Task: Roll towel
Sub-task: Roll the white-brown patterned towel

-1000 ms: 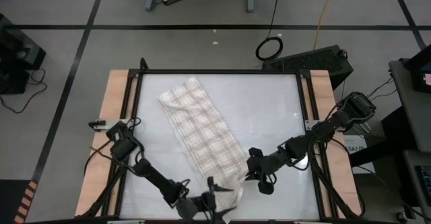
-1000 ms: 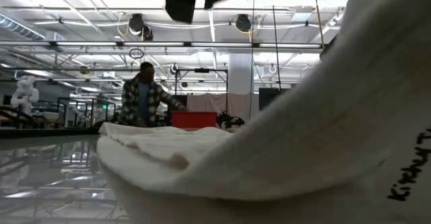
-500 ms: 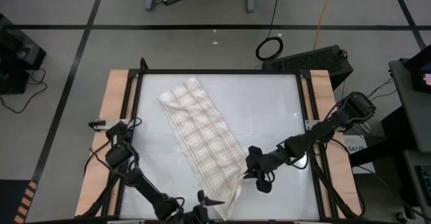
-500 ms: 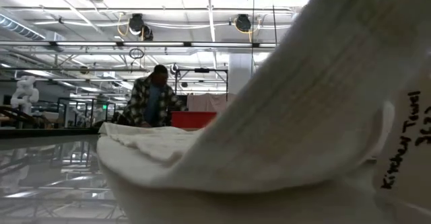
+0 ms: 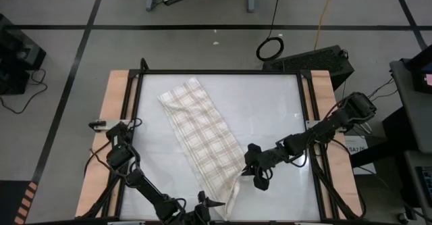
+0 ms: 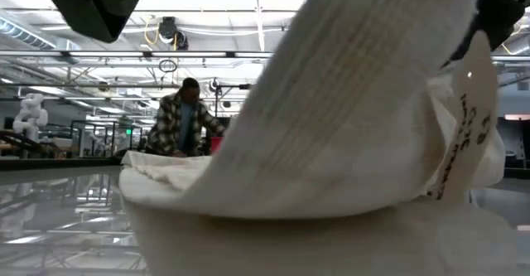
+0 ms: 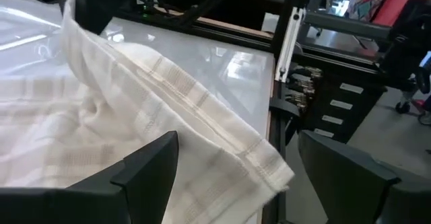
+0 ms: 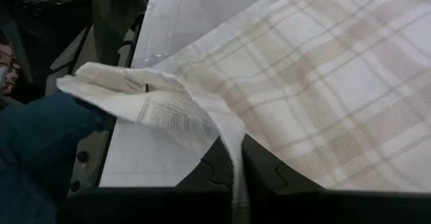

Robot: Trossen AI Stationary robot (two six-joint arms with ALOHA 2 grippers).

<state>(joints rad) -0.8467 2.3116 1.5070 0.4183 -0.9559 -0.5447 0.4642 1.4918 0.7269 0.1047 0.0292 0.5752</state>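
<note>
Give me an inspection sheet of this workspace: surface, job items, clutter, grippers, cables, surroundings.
Surface: white table, wooden side strips.
Job's things: plaid towel lying diagonally, near corner lifted.
Clutter: nothing seen.
Grippers: right gripper shut on the towel's edge; left gripper open at the near end, holding nothing.
Cables: black coil and a yellow cord on the floor.
Surroundings: a person in a plaid shirt beyond the table.

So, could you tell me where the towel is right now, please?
In the high view the towel lies diagonally across the table's middle, its near end pinched up by the right gripper, with the open left gripper just beside it.
</note>
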